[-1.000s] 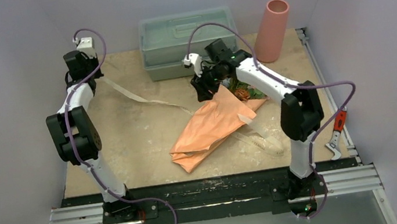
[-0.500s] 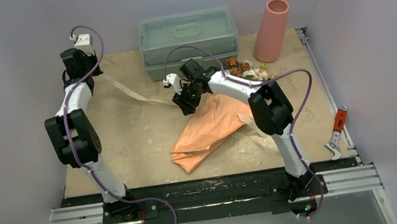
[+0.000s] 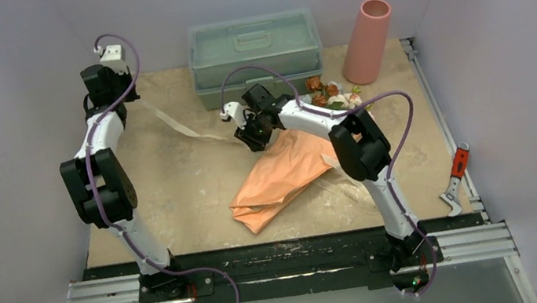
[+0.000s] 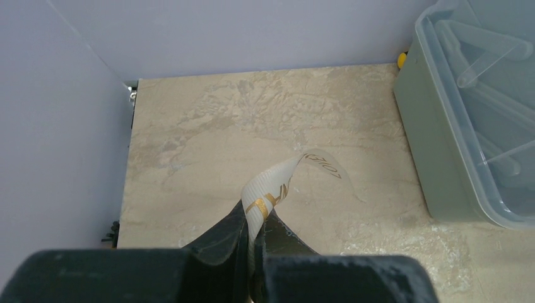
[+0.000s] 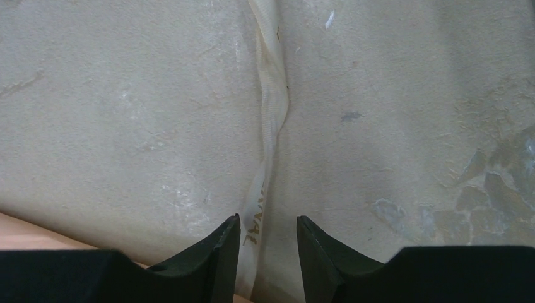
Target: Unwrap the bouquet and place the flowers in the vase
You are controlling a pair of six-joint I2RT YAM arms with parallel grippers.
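My left claw (image 4: 254, 221) pinches the long beige cloth ribbon (image 4: 277, 178), its gold letters unreadable; my right claw (image 5: 268, 221) gapes over it.

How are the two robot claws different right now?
The left gripper is shut, pinching the ribbon; the right gripper is open, with that ribbon lying between its fingers, unpinched. The left gripper is at the table's far left; the right gripper is mid-table beside the orange paper. Both are at the same ribbon.
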